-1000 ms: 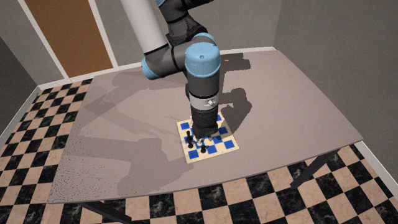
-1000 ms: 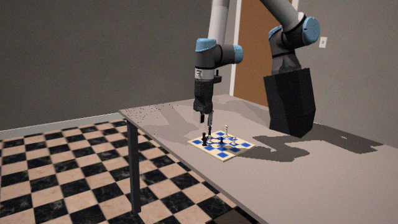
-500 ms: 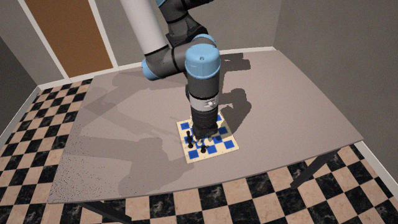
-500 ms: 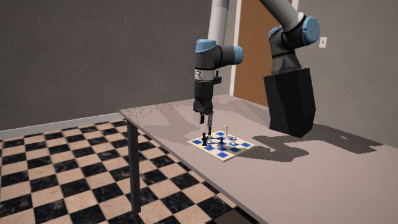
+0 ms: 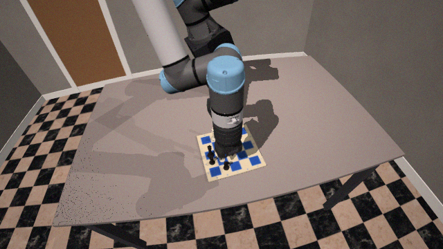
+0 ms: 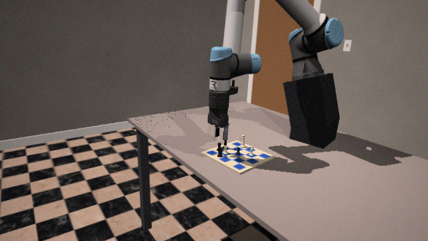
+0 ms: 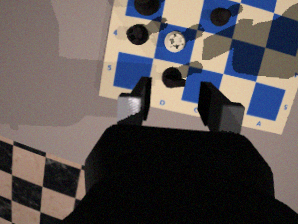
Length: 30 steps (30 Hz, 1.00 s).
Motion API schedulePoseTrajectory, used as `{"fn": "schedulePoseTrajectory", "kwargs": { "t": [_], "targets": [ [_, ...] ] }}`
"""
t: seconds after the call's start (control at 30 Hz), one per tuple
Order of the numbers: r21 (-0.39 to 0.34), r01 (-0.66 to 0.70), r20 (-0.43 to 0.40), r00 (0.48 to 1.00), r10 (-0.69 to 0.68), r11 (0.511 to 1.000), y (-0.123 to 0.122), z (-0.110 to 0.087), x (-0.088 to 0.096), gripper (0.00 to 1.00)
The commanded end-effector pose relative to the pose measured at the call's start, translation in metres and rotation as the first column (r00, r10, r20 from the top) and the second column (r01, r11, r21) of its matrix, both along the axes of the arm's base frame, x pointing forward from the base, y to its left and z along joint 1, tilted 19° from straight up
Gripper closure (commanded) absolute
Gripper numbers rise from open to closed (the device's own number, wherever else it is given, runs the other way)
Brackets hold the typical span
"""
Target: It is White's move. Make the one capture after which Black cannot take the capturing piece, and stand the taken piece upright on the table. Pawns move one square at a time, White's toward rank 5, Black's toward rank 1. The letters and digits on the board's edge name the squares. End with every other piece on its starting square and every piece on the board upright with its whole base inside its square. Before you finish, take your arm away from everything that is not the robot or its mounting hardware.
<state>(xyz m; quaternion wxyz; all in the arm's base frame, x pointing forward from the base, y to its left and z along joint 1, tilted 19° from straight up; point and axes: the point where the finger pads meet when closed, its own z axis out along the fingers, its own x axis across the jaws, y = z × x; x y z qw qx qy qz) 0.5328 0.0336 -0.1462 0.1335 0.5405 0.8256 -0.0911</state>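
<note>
A small blue and cream chessboard (image 5: 231,155) lies on the grey table; it also shows in the exterior view (image 6: 238,156). My gripper (image 7: 175,93) is open and empty. It hangs above the board (image 6: 222,134), over the nearest black pawn, not touching it.
A tall white piece (image 6: 243,140) and a small white pawn (image 6: 251,151) stand on the board's far side. The arm's dark base block (image 6: 311,108) stands on the table behind the board. The table edge (image 6: 174,147) runs close to the board's front.
</note>
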Motion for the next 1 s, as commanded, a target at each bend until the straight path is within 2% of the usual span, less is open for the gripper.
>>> {"fn": "schedulePoseTrajectory", "kwargs": {
  "t": [0.0, 0.3, 0.97],
  "targets": [
    [0.0, 0.0, 0.001, 1.0, 0.0, 1.0, -0.002, -0.006, 0.001, 0.24],
    [0.0, 0.0, 0.001, 1.0, 0.0, 1.0, -0.006, -0.019, 0.003, 0.24],
    [0.0, 0.0, 0.001, 1.0, 0.0, 1.0, -0.01, -0.03, 0.004, 0.24]
  ]
}}
